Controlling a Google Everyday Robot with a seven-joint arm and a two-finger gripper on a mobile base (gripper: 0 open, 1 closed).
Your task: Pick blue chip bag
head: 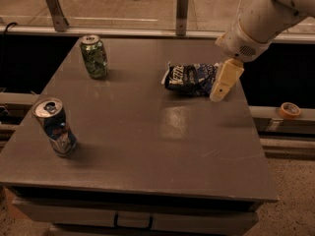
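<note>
Hanging beside the white-lettered blue chip bag [189,77], the claw [219,91] hides its grip state.

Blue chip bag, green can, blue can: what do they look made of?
The blue chip bag is likely thin foil or plastic film with a glossy finish: it is crumpled and its creases catch the light. The green can and the blue can are probably aluminium, with printed sides and bare silvery tops. The gripper, at the bag's right end, looks like cream matte plastic.
</note>
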